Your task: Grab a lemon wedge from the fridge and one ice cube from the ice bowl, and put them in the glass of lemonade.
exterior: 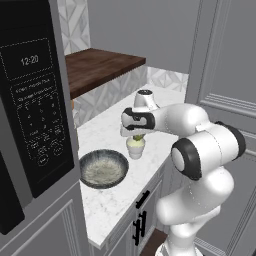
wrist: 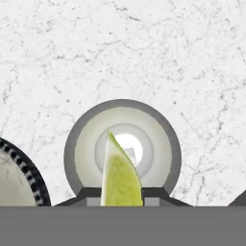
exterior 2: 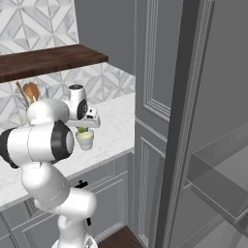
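One pale yellow-green lemon wedge (wrist: 120, 177) sits pinched between the two dark fingertips of your end effector (wrist: 121, 197), which is narrowed onto the fruit with the wedge's pointed tip aimed away from the hand. In the hand view that tip lies directly over the mouth of the small whitish cylindrical glass of lemonade (wrist: 86, 144), seen end-on as a grey ring around a pale inside. From the left base view you can see the end effector (exterior: 137, 136) hanging just above the glass of lemonade (exterior: 135, 148), which stands on the white marbled bench (exterior: 107, 200) near its front edge.

Just beside the glass, nearer the camera's left along that front edge, lies the wide shallow round ice bowl (exterior: 103, 168) with its dark blue-grey rim and pale speckled inside; the two stand apart. Further back, a dark wooden shelf (exterior: 97, 67) runs above the bench's rear edge. In the right base view the tall dark-grey fridge (exterior 2: 213, 145) stands open, pale shelves showing inside.
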Robot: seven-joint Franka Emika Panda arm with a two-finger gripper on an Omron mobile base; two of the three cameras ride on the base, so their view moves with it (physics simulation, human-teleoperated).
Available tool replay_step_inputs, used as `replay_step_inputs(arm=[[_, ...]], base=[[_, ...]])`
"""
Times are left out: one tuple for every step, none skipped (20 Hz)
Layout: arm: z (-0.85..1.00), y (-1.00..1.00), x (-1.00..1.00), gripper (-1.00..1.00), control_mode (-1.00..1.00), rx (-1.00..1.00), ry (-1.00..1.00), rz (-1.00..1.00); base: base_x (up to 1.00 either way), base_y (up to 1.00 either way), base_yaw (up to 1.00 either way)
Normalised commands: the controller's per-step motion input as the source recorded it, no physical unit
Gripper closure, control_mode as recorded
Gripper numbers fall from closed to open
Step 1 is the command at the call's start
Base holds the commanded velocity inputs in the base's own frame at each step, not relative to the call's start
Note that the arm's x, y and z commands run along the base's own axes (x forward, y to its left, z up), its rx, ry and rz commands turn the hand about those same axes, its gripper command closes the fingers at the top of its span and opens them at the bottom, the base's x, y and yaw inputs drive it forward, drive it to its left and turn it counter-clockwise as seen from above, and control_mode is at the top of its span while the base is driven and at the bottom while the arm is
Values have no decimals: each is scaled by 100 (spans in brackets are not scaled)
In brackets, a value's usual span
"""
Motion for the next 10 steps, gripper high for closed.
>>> replay_step_inputs(arm=[[0,13,0,100,-100,0,-7,0],[0,15,0,100,-100,0,-1,0],[4,18,15,100,-100,-1,0,0],[6,24,29,100,-100,-3,1,0],[8,25,36,100,-100,-5,7,0],[0,19,37,100,-100,-4,5,0],[0,8,36,100,-100,-2,0,0],[0,0,16,100,-100,0,0,0],[0,0,6,100,-100,0,0,0],[0,0,10,100,-100,0,0,0]], base=[[0,0,0],[0,0,0],[0,0,0],[0,0,0],[0,0,0],[0,0,0],[0,0,0],[0,0,0],[0,0,0],[0,0,0]])
